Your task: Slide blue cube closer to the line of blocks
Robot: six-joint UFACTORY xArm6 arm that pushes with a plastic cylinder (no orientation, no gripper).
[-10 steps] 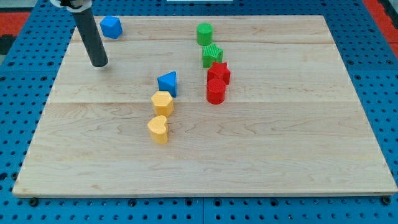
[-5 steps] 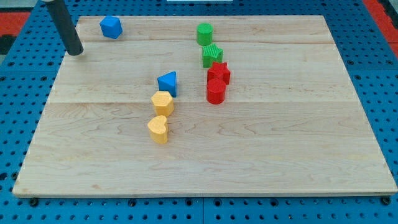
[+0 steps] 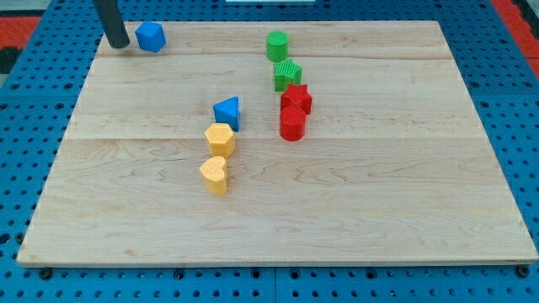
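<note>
The blue cube [image 3: 151, 37] sits near the board's top left corner. My tip [image 3: 119, 45] stands just to its left, a small gap apart, at the board's top edge. A line of blocks runs down the middle right: a green cylinder [image 3: 277, 45], a green ridged block [image 3: 287, 75], a red star [image 3: 296, 98] and a red cylinder [image 3: 292, 123]. It lies well to the right of the cube.
A blue triangular block [image 3: 227, 112], a yellow hexagonal block [image 3: 220, 138] and a yellow heart [image 3: 215, 174] form a second short row at the board's middle. The wooden board [image 3: 379, 194] lies on a blue pegboard.
My tip has moved from left of the board's upper middle toward the view's top and then right, ending beside the blue cube. No block has moved.
</note>
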